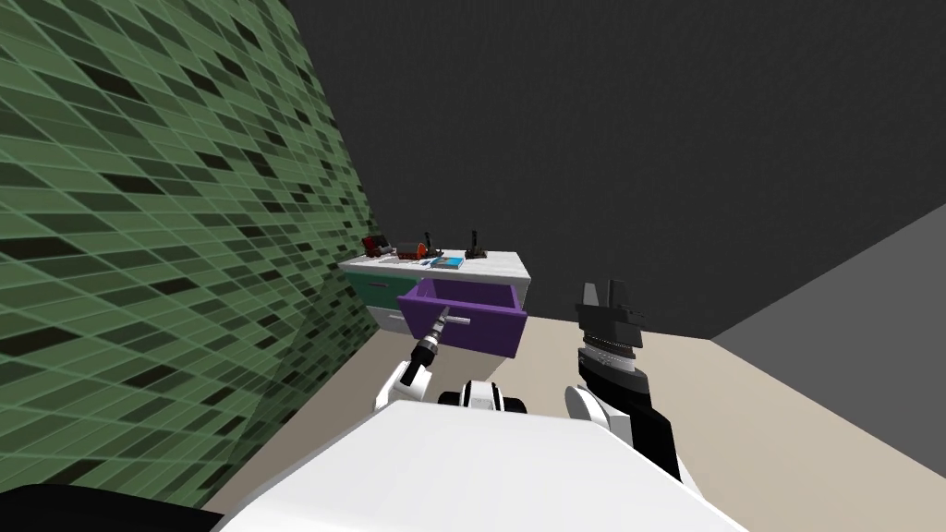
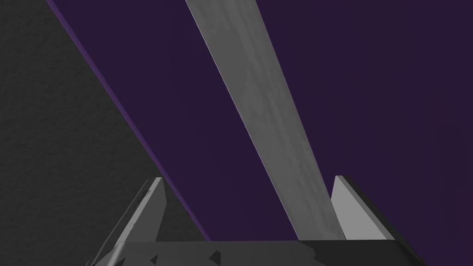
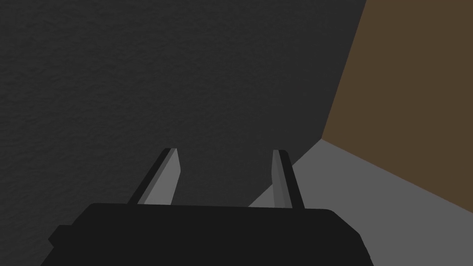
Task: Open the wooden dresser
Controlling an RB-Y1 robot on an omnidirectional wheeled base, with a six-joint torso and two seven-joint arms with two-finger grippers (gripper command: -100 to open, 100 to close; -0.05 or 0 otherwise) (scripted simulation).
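Observation:
The dresser [image 1: 503, 265] has a white top, a teal drawer [image 1: 379, 290] and a purple drawer [image 1: 480, 331] that stands pulled out toward me. My left gripper [image 1: 442, 320] is at the grey bar handle [image 1: 460, 320] on the purple front. In the left wrist view the handle [image 2: 268, 120] runs across the purple drawer front [image 2: 369, 92] and passes between the fingers of my left gripper [image 2: 248, 179], close against one finger [image 2: 351, 212]; the fingers stand wide apart, open. My right gripper [image 1: 612, 294] is raised to the right of the dresser, open [image 3: 224, 150] and holding nothing.
A green tiled wall [image 1: 166, 231] runs along the left, right beside the dresser. A dark grey wall [image 1: 647, 139] stands behind it. Several small items and a blue book [image 1: 448, 262] lie on the dresser top. Beige floor [image 1: 758, 416] stretches to the right.

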